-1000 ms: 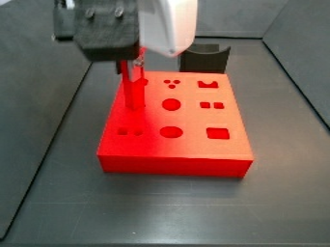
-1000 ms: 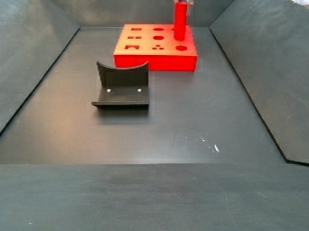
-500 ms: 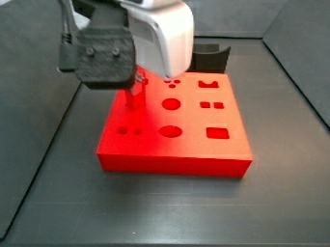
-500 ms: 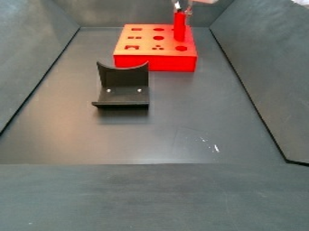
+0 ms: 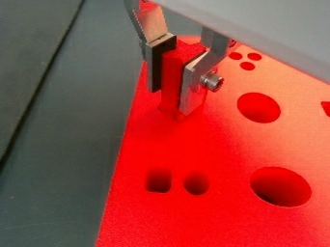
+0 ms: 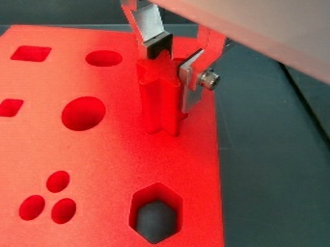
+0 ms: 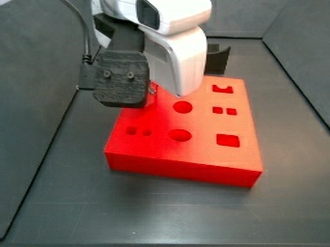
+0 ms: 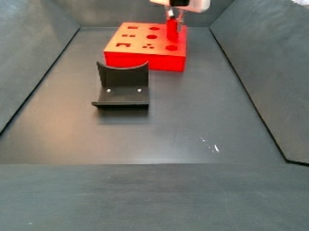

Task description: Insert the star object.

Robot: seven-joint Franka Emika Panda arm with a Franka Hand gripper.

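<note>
1. Shifted since a second ago: the red block (image 7: 187,135) sits slightly turned and the arm hangs lower over it.
2. Left in a side view, the dark holder (image 8: 122,86) rests on the worktop (image 8: 182,135), well apart from the block (image 8: 143,47).
3. Centre in both wrist views, the claw (image 5: 179,72) (image 6: 171,68) grips the star object (image 5: 168,77) (image 6: 157,92), fingers (image 5: 195,82) pressed on its sides.
4. Long axis upright, the star object (image 8: 173,32) has its lower end down in the block's top, near one edge.
</note>
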